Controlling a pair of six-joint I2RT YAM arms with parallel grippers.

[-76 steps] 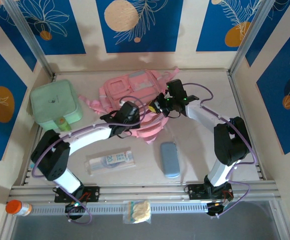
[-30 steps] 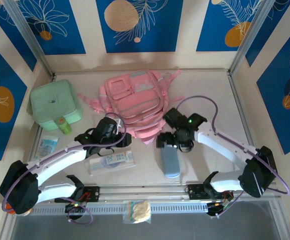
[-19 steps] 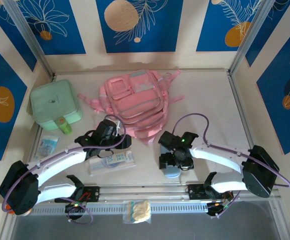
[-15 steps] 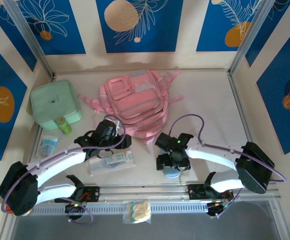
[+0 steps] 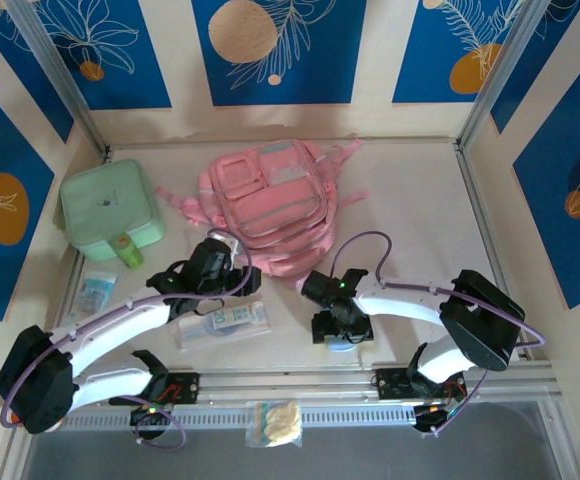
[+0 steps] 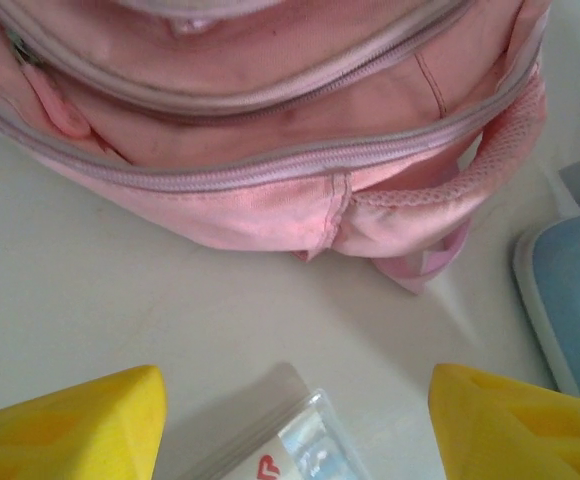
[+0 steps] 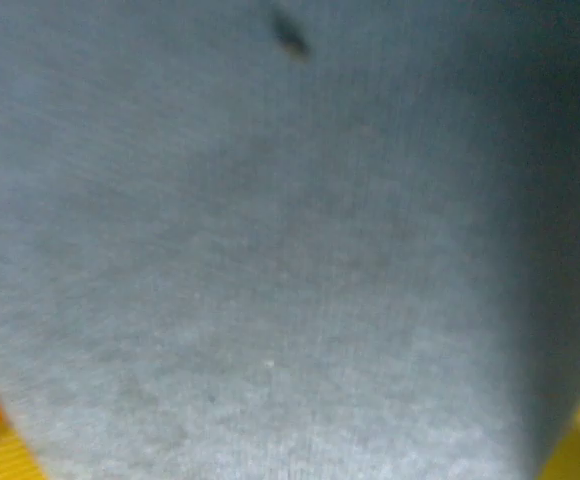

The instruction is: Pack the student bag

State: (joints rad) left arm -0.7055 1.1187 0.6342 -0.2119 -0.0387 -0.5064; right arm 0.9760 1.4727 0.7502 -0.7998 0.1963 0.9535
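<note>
Lying flat, the student bag runs near-to-far, zip end nearest; left end effector spread, right end effector unclear.

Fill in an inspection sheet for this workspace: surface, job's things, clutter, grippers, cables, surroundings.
Surface: pale table, nothing spilled.
Job's things: pink student bag lying flat at the back; the near main zip in the left wrist view looks open.
Clutter: mint-green case, green bottle beside it, clear pouch, blue case, snack packet on the front rail.
Grippers: left gripper open above the clear pouch; right gripper straddles the blue case, grip unclear.
Cables: purple cables loop along both arms.
Surroundings: blue leaf-print panels.
</note>
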